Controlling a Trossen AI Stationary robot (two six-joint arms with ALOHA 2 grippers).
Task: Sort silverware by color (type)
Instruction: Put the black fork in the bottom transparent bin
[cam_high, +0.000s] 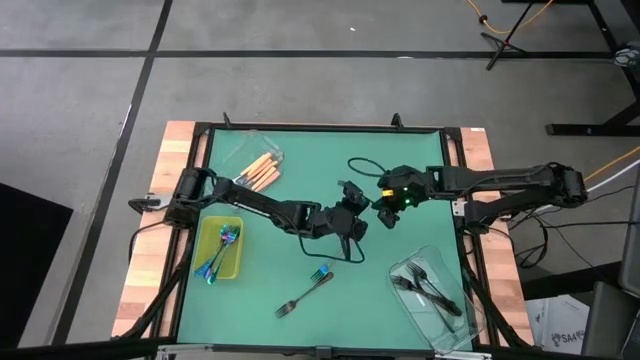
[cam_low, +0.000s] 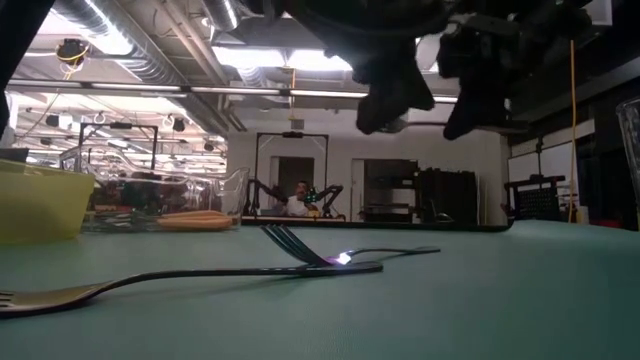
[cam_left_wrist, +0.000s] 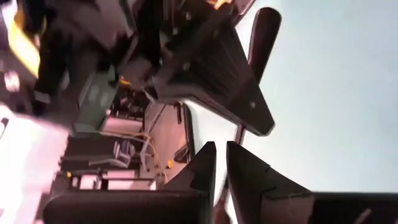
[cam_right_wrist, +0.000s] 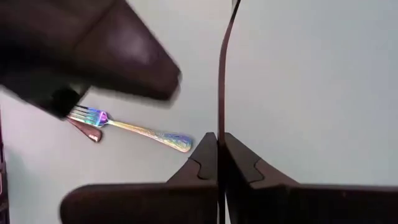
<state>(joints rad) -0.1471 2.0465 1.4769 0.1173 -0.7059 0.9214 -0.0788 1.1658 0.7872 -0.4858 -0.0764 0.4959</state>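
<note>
The right gripper, raised above mid-table, pinches a dark fork; it should stay level toward the clear tub, while the left gripper alongside, nearly closed, also holds it.

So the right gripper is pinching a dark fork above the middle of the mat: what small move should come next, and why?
Probably carry it toward the clear tub at the mat's near right corner. The right gripper is shut on a dark fork, and that tub already holds the other dark forks. The left gripper sits close beside it, so moving away once the left lets go of the fork should also clear the crowding.
</note>
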